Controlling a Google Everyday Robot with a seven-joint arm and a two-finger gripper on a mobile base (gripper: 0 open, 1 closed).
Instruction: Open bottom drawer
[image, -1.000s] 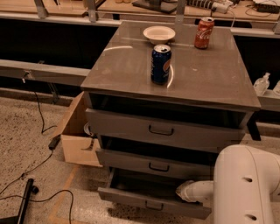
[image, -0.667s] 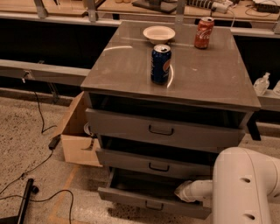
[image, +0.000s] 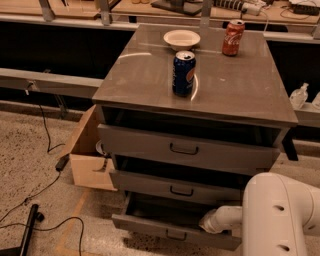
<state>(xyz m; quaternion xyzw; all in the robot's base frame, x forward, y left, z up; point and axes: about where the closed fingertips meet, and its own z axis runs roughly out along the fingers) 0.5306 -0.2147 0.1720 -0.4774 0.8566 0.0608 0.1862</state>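
In the camera view, the bottom drawer (image: 145, 226) of the grey cabinet (image: 240, 95) stands pulled out. Its front sits well forward of the middle drawer (image: 150, 182) above, and a dark gap of open interior shows behind it. Compared with a second ago, almost nothing has shifted: the drawer is out by the same amount and the white arm (image: 272, 215) has moved slightly down at the lower right. The gripper (image: 205, 225) is at the arm's tip, just above the drawer's front edge and to the right of the small loop handle (image: 175, 235). Whether the jaws are wide or closed cannot be told. Nor can it be told whether the pull has ended or is still under way, so how far the task is done stays unclear, with the drawer open though perhaps not fully. On the cabinet's top surface the blue can (image: 183, 73), red can (image: 233, 31) and bowl (image: 181, 38) stand undisturbed.
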